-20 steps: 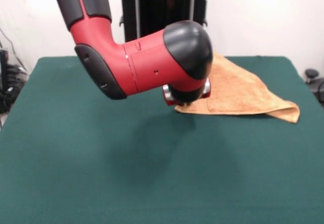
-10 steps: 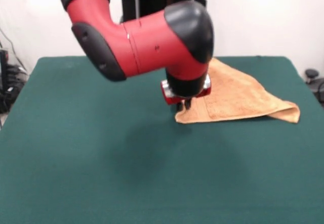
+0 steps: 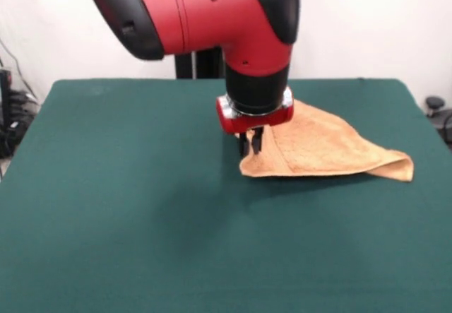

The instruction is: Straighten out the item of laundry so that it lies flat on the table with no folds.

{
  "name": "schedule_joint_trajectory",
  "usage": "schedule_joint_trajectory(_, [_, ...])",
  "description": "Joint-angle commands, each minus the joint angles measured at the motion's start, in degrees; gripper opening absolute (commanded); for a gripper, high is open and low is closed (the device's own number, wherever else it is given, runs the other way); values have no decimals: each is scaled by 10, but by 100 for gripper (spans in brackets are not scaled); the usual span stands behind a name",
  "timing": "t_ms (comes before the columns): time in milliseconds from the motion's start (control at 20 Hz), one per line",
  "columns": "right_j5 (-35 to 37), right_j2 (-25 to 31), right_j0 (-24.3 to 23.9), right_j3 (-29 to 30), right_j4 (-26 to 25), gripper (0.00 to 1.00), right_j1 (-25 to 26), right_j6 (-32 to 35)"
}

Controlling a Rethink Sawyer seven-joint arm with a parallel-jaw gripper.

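Note:
The orange-tan towel (image 3: 325, 147) lies folded into a rough triangle on the right part of the dark green table (image 3: 141, 214). Its left corner is raised off the cloth. My gripper (image 3: 250, 145) hangs from the red and black arm, fingers pointing down, shut on that left corner of the towel. The towel's right tip (image 3: 399, 168) reaches toward the table's right edge. The part of the towel behind the gripper's wrist is hidden.
The robot's black pedestal (image 3: 201, 66) stands behind the table's far edge. Dark cables and gear (image 3: 10, 115) sit off the table's left side, and a dark object (image 3: 438, 108) off its right side.
The arm has risen and swung upright. The gripper has lifted with the towel's left corner in it, and the towel has shifted slightly left and up at that corner.

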Motion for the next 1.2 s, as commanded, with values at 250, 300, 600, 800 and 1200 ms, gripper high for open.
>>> schedule_joint_trajectory(250, [58, -1, 29, -66, 22, 0, 0, -77])
schedule_joint_trajectory(300, [65, -1, 31, -78, 22, 0, 6, -84])
schedule_joint_trajectory(600, [54, -4, 31, -98, 21, 0, 28, -84])
schedule_joint_trajectory(800, [57, -2, 31, -104, 20, 0, 17, -94])
schedule_joint_trajectory(1200, [64, -2, 39, -112, 21, 0, 15, -97])
